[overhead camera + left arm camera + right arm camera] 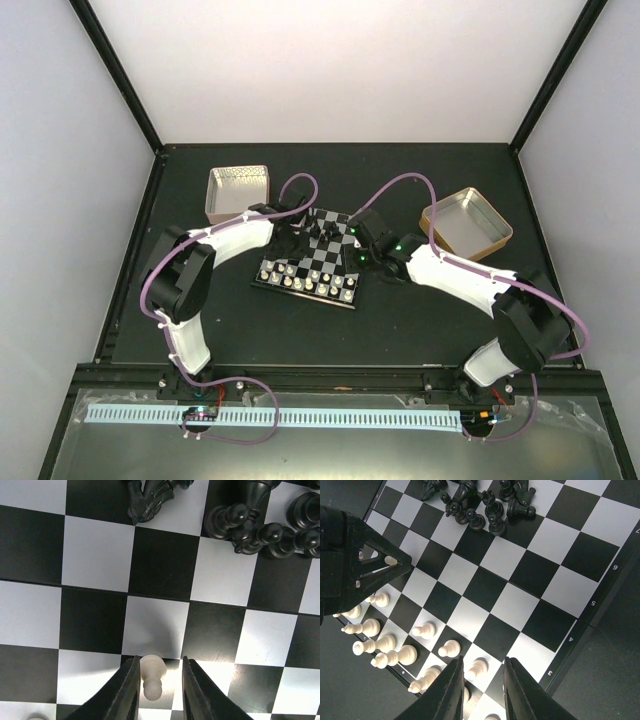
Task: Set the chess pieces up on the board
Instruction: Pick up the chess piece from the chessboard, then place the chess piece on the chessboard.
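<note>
- A dark table (420, 330) inside a pale-walled enclosure is being viewed from above, with the board (325, 255) lying flat near its middle.
- A pale tin (238, 188) is being kept just beyond the board's far-left corner. A gold tin (466, 225) is sitting apart from the board's right side.
- The white pieces (385, 650) are being held in two uneven rows along the board's near side, most of them upright.
- The black pieces (485, 505) are being left in a loose heap at the board's far side. Several are lying on their sides against each other, and the board's middle rows are bare.
- The left claw (160, 661) is being held low over the board's left side, toward its middle.
- Its jaws are being kept narrowly apart, one on each side of a white pawn (151, 675). The pawn is close against the left finger (127, 690), while a slim gap is showing beside the right finger (197, 695), so no firm grip is being shown.
- The right claw (483, 661) is being held over the board's right edge, toward its near side.
- Its jaws are being kept partly open, and nothing is being visibly clamped. Another pawn (477, 667) is standing on the board just beneath the gap between its tips.
</note>
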Robot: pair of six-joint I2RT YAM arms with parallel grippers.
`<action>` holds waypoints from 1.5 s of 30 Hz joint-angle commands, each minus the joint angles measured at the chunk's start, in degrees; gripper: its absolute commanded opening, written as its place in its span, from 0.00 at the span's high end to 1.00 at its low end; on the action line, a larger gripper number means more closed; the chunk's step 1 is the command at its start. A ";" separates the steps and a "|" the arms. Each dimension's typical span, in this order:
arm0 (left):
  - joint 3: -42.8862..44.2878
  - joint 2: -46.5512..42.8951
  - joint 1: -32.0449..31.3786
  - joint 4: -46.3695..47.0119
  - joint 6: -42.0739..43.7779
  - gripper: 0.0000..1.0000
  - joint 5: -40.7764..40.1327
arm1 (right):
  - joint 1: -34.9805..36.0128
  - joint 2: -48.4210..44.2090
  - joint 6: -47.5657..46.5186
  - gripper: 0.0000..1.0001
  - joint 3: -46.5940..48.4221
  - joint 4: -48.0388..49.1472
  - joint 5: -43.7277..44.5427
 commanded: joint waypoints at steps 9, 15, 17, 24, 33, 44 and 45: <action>1.34 -0.33 0.12 -0.20 1.53 0.92 -0.65 | -0.26 -0.80 0.29 0.79 0.55 0.79 -0.32; 0.56 -2.61 -1.62 -1.45 2.16 0.93 -0.66 | -0.24 -0.59 0.30 0.79 0.36 0.96 -0.43; 0.21 -3.32 -2.83 -2.29 2.26 0.93 -0.86 | -0.25 -0.42 0.29 0.79 0.38 1.08 -0.63; -1.54 -4.77 -6.38 -5.09 1.96 0.92 -2.40 | -0.29 0.07 0.20 0.79 0.47 1.12 -0.85; -2.39 -4.48 -7.69 -6.83 1.01 0.92 -3.91 | -0.25 0.53 0.25 0.79 0.47 1.21 -1.13; -2.07 -3.66 -7.63 -6.10 1.69 0.90 -2.24 | -0.23 0.78 0.27 0.79 0.57 1.12 -1.31; -2.00 -3.58 -7.67 -6.13 1.75 0.90 -2.22 | -0.23 0.77 0.21 0.79 0.60 1.12 -1.31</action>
